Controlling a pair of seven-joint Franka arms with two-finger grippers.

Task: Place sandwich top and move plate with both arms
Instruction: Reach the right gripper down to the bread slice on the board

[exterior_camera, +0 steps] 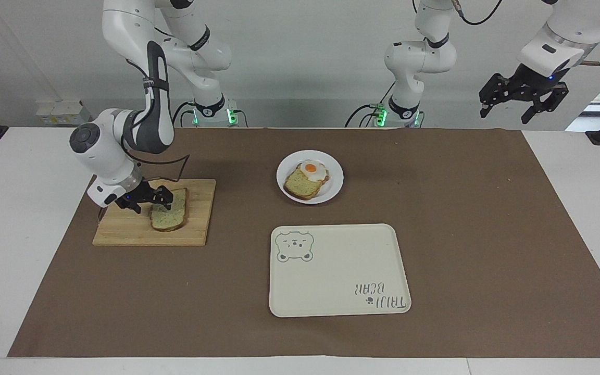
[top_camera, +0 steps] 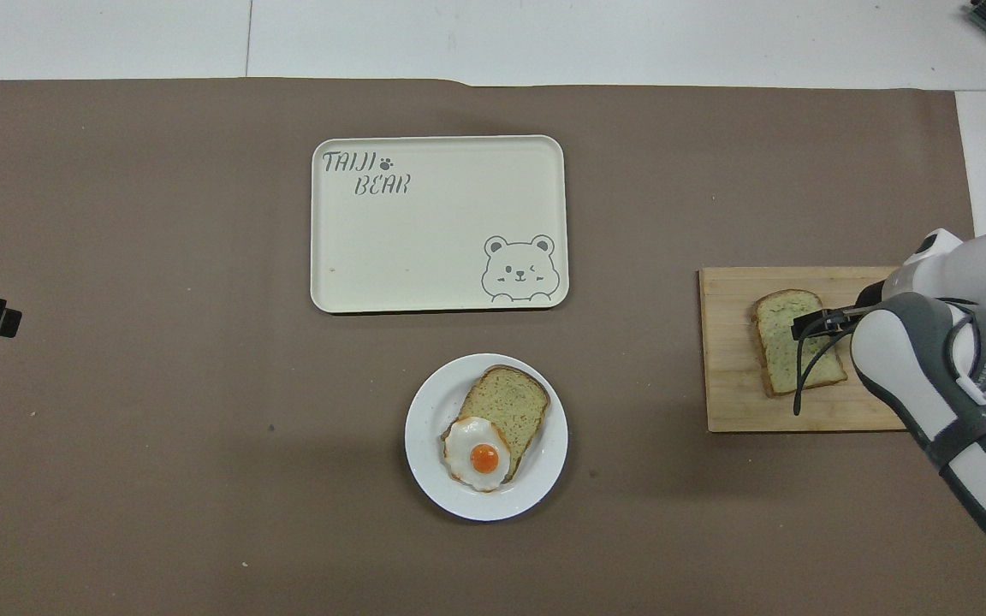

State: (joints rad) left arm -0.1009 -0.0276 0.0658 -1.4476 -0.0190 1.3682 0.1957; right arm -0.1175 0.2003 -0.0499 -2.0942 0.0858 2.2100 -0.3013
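The sandwich top (exterior_camera: 169, 214) lies flat on a wooden cutting board (exterior_camera: 123, 232) toward the right arm's end of the table; it also shows in the overhead view (top_camera: 777, 344). My right gripper (exterior_camera: 151, 201) is open and low over the board, with one finger over the slice's edge and the other over bare wood. Whether it touches the bread I cannot tell. The white plate (exterior_camera: 334, 174) sits mid-table with a bread slice and fried egg (exterior_camera: 311, 169) on it. My left gripper (exterior_camera: 520, 101) waits open, high over the left arm's end of the table.
A cream tray with a bear drawing (exterior_camera: 339, 271) lies farther from the robots than the plate (top_camera: 424, 449). A brown mat (exterior_camera: 487, 219) covers the table. In the overhead view the right arm (top_camera: 938, 376) hides part of the board (top_camera: 728, 398).
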